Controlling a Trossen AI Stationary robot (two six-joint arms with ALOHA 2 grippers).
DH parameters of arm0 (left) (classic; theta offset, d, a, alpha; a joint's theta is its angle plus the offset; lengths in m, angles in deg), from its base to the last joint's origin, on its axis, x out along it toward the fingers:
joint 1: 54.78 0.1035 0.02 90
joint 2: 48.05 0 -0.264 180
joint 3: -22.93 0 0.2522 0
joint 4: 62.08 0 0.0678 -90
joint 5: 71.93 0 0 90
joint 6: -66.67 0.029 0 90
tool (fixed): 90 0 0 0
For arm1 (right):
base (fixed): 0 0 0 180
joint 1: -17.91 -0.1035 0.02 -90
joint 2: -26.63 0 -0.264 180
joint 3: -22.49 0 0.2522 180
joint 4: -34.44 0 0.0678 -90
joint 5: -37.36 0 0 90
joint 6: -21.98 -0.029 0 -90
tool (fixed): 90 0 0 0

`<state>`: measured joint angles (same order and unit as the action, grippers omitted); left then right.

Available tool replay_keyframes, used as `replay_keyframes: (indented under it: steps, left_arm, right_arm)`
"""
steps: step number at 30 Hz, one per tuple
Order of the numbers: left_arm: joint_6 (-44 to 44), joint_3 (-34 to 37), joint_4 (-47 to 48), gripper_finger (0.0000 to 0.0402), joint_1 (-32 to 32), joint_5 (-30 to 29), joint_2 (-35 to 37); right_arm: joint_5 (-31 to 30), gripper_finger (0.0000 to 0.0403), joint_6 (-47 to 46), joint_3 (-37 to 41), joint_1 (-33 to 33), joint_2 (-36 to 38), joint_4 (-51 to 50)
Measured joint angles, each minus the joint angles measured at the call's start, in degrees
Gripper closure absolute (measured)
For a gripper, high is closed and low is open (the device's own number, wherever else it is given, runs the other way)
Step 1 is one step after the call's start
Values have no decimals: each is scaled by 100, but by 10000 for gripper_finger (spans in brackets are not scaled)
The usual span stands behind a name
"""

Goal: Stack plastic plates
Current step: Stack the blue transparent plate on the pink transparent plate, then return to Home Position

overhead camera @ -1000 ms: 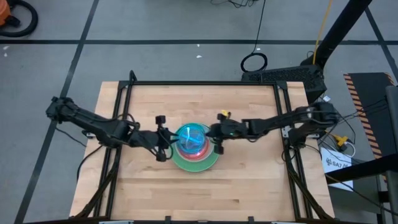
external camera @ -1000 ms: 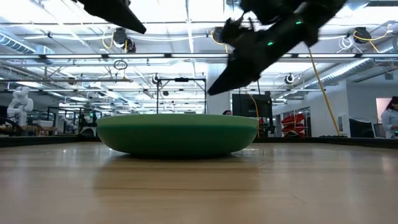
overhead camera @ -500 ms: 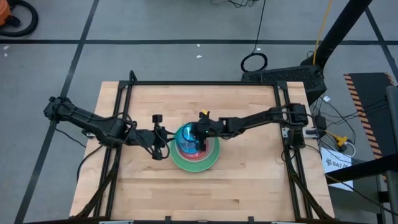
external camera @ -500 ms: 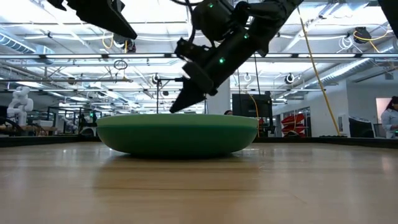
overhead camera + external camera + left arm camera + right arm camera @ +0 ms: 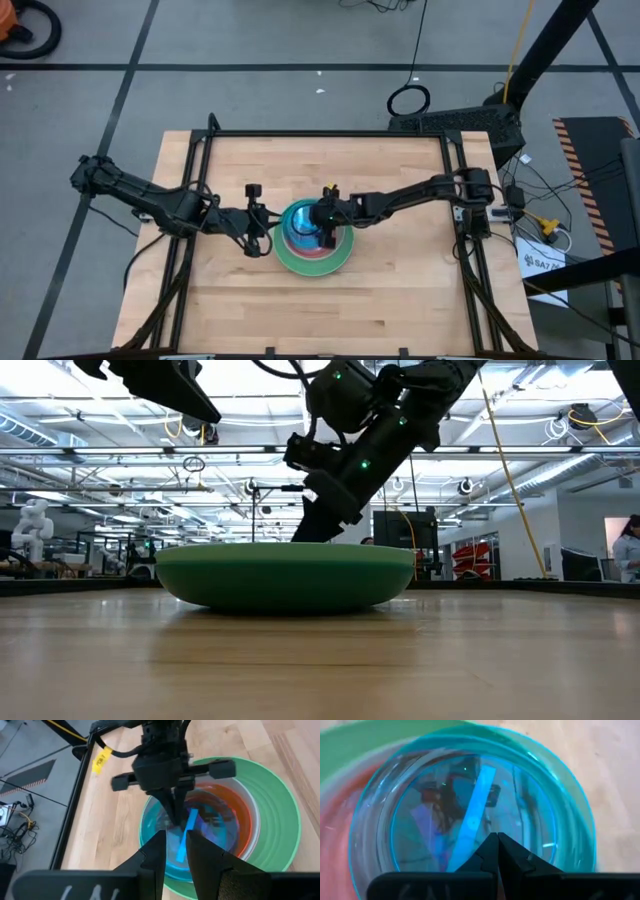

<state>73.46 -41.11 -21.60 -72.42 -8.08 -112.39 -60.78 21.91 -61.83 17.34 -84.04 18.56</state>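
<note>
The plastic plates sit nested in one stack [image 5: 313, 240] at the table's middle. A large green plate [image 5: 280, 815] is at the bottom, pale and orange-red ones are inside it, and a small translucent blue plate [image 5: 540, 785] is on top. The low view shows only the green plate's wall [image 5: 285, 575], resting on the wood. My right gripper [image 5: 322, 232], shut, reaches down into the blue plate. My left gripper [image 5: 266, 238] hovers beside the stack's left edge, raised above the table [image 5: 205, 410], its fingers open by a narrow gap [image 5: 175, 845]. My right gripper [image 5: 496, 840] is shut, and its fingertips [image 5: 173, 817] stand on the inner floor of the translucent blue plate [image 5: 470, 815], near its middle. It comes slanting down from the table's right. In the low view the tips [image 5: 305, 532] dip behind the green rim. The plate stays nested in the stack.
Bare wood [image 5: 400, 290] lies all round the stack. Black frame rails [image 5: 330, 134] run along the table's edges. Beyond the table the low view shows a workshop room, with a person [image 5: 630, 555] far off at the right.
My right gripper has swung from the stack's right side toward the table's left, over the stack, and then sunk down into the top blue plate. The stack has stayed where it was.
</note>
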Motion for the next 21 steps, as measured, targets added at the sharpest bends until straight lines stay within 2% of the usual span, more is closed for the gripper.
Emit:
replay_keyframes:
  steps: [7, 12, 16, 21]
  left_arm:
    - [-46, 0, 2, 319, 0, 2, -2]
    - [153, 13, -42, 319, 0, 7, -2]
    - [683, 488, -901, 319, 116, 339, 192]
    - [710, 1322, -2040, 319, 629, 1165, 738]
  right_arm:
    - [684, 402, -142, 2, -170, -9, -41]
    - [636, 402, -127, 2, -262, 194, -414]
    - [769, 402, 411, 166, -294, 499, -640]
    - [1004, 402, 820, 1128, -225, 1321, -106]
